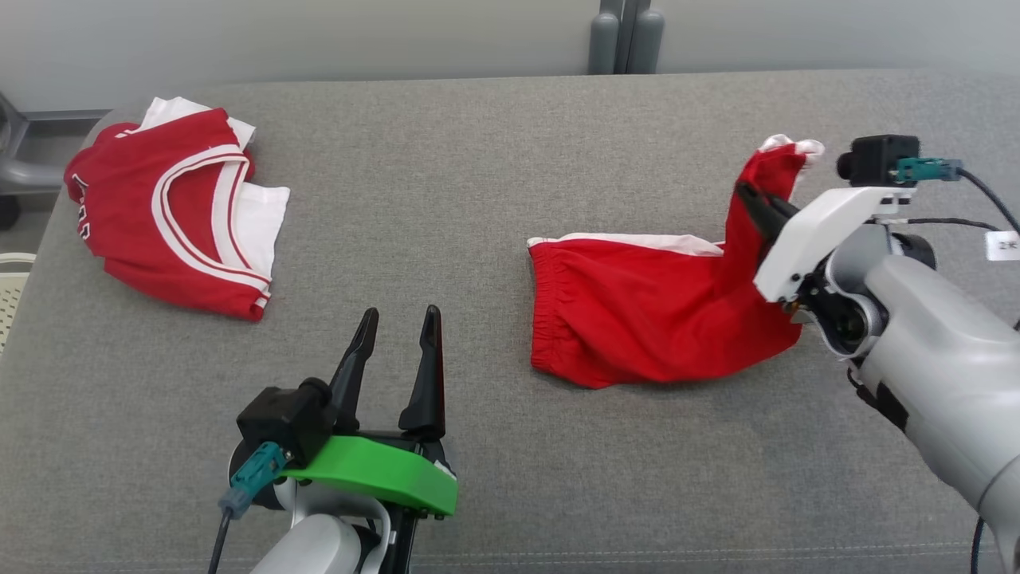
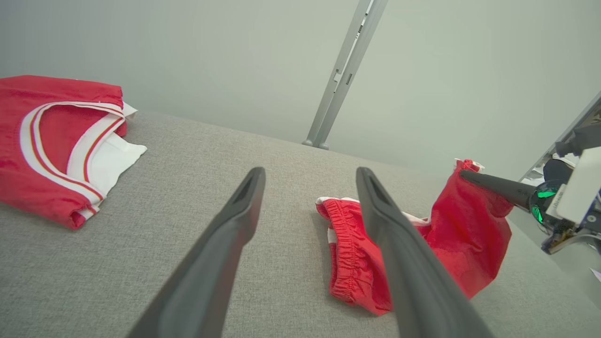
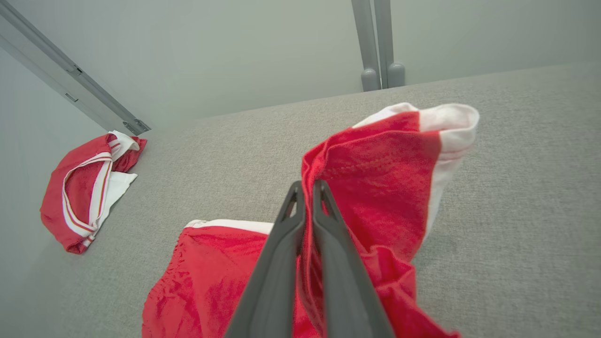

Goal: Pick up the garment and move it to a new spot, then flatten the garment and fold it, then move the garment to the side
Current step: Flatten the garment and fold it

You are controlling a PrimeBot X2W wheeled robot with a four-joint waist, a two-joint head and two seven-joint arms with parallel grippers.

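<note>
The garment (image 1: pixel 637 319) is a pair of red shorts with white trim, lying on the grey table (image 1: pixel 446 199) right of centre. Its right end is pulled up off the surface. My right gripper (image 1: pixel 751 195) is shut on that raised edge. In the right wrist view the two fingers press together at the gripper (image 3: pixel 305 188) with a fold of the garment (image 3: pixel 375 173) between them. My left gripper (image 1: pixel 398 315) hovers open at the lower centre-left, well left of the shorts, holding nothing. The left wrist view has the gripper (image 2: pixel 310 171) open, with the garment (image 2: pixel 347 253) beyond its right finger.
A folded red and white jersey (image 1: pixel 175 215) lies at the table's far left corner, also seen as the jersey (image 2: pixel 47 141) and the jersey (image 3: pixel 84 188). A grey post (image 1: pixel 625 36) stands behind the back edge. Bare cloth-covered surface stretches between the two garments.
</note>
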